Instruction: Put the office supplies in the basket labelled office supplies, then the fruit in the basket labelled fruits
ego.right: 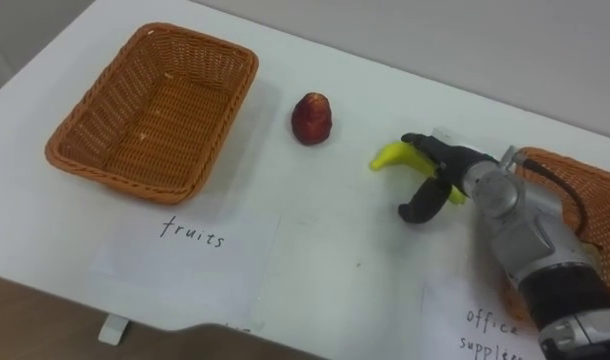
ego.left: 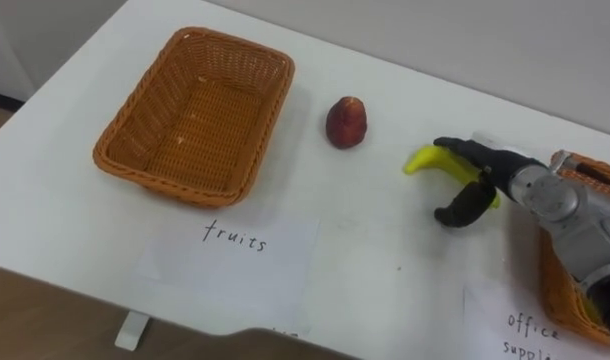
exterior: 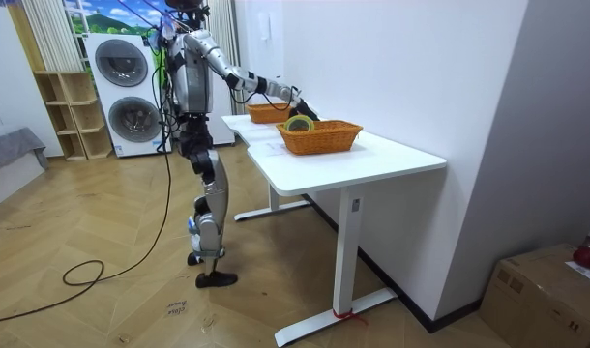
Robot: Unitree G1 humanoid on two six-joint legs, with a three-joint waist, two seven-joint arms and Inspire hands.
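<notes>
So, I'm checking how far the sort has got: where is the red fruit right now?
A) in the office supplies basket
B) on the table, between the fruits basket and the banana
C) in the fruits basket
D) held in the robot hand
B: the red fruit lies on the white table, right of the fruits basket; the banana is further right, at the right robot hand.

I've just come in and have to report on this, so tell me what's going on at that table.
The robot stands at the white table sorting items. Its right hand reaches over a yellow banana, fingers arched above it and thumb still off it, so nothing is gripped. A red fruit lies loose beside the empty fruits basket. The office supplies basket sits at the robot's right.
</notes>
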